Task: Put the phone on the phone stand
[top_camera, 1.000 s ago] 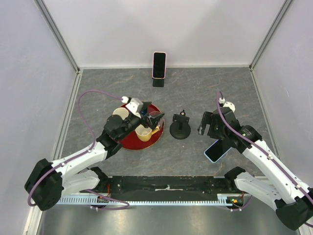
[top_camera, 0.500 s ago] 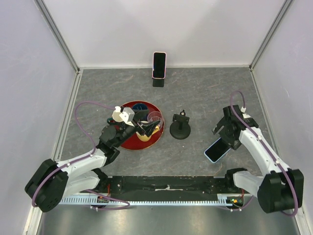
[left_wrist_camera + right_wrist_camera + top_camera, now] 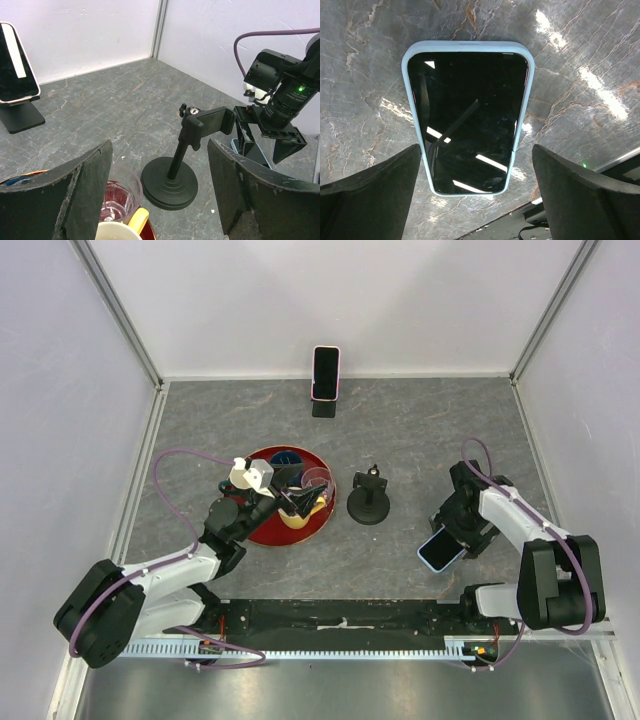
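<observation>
A phone in a light blue case (image 3: 440, 549) lies flat, screen up, on the grey table at the right. My right gripper (image 3: 458, 525) hangs straight above it, open, one finger on each side of the phone (image 3: 468, 117), not touching it. A black phone stand (image 3: 368, 499) with a round base and a clamp on top stands at the table's middle; it also shows in the left wrist view (image 3: 172, 177). My left gripper (image 3: 303, 502) is open and empty over the red tray (image 3: 262, 530), left of the stand.
The tray holds a yellow-handled mug (image 3: 120, 227), a clear glass (image 3: 116, 195) and a blue item (image 3: 284, 457). A second phone in a pink case (image 3: 325, 373) leans on a small black stand at the back wall. Side walls enclose the table.
My right arm has pulled back right and come down over the blue phone. My left gripper drew back a little toward the left over the tray.
</observation>
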`<state>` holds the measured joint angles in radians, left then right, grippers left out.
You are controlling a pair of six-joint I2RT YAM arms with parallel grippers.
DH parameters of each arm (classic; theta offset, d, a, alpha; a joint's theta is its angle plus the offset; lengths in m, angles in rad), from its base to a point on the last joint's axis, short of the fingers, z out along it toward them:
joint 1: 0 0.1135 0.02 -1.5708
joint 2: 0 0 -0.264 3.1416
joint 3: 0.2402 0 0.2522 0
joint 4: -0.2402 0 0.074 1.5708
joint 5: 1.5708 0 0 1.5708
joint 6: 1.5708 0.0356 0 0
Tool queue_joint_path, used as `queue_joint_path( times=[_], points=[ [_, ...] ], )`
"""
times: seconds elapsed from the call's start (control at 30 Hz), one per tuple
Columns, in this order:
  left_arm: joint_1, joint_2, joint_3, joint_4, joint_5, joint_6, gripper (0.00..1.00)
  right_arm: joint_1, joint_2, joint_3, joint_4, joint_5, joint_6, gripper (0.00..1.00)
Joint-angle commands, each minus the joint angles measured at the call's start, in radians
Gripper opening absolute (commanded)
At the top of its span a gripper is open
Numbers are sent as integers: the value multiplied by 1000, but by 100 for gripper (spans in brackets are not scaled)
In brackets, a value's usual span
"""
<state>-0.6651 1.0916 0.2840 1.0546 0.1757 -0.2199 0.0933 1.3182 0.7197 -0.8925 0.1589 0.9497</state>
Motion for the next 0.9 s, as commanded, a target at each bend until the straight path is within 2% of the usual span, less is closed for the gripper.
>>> queue_joint_path(
  times=[0.0, 0.43, 0.73, 0.87],
  points=[
    [-1, 1, 7, 68, -1, -21, 82, -9, 0, -9, 7, -7, 27, 98],
    [-1, 16, 17, 58, 13, -24, 82, -26, 53, -17, 52, -68, -3, 98],
    [-1, -2, 9, 56, -1, -16, 82, -26, 50, -94, 116, -81, 67, 98],
    [-1, -7, 9, 51, -4, -10, 82, -27, 55, -118, 148, -68, 93, 94]
  ],
)
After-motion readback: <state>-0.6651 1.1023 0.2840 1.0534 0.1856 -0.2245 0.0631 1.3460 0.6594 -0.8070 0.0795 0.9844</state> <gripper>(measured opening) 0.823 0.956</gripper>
